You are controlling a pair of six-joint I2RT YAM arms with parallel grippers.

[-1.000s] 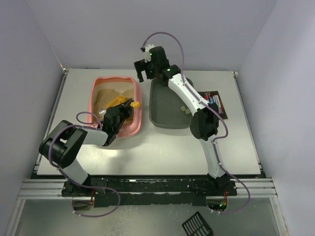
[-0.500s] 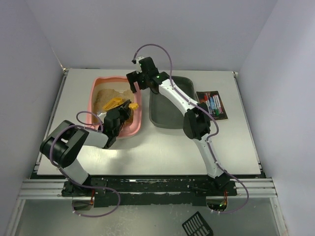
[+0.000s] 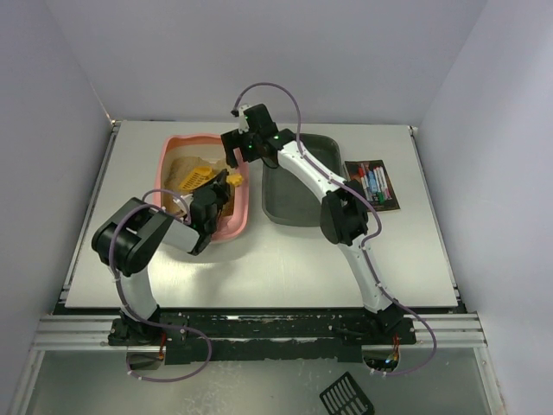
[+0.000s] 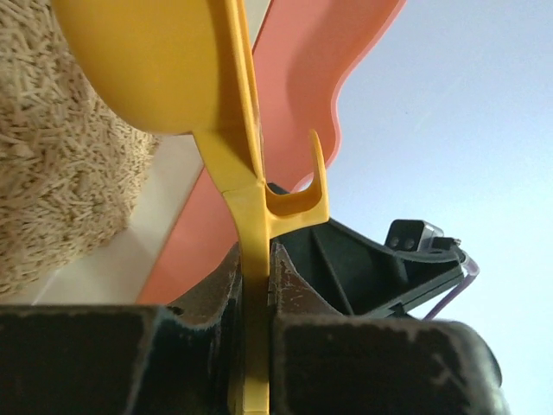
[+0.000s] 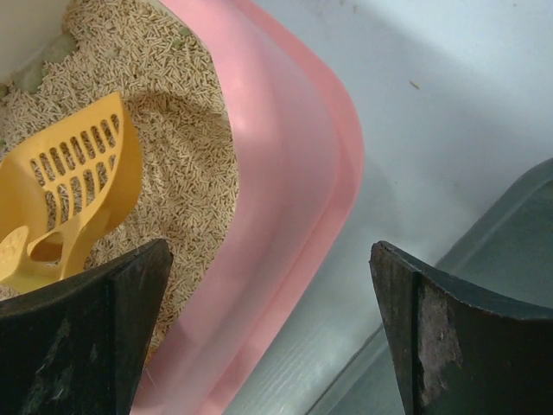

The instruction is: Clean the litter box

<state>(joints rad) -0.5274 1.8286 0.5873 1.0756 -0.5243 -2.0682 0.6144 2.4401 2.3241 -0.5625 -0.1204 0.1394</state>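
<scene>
step: sift litter (judged) | litter box point(image 3: 165, 186) just left of grey tray point(image 3: 294, 203) | left gripper point(image 4: 253, 278) clamped on handle of yellow scoop point(image 4: 164, 69) | right gripper point(image 5: 270, 259) jaws apart above pink rim | advice: rake shallow, lift level, steer clear of right gripper

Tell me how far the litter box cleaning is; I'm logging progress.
Done: the left gripper is shut on the handle of the yellow slotted scoop. In hand: its head is over the litter inside the litter box, with the right gripper open above the rim. Left: sifting, and presumably dumping into the grey tray.
</scene>
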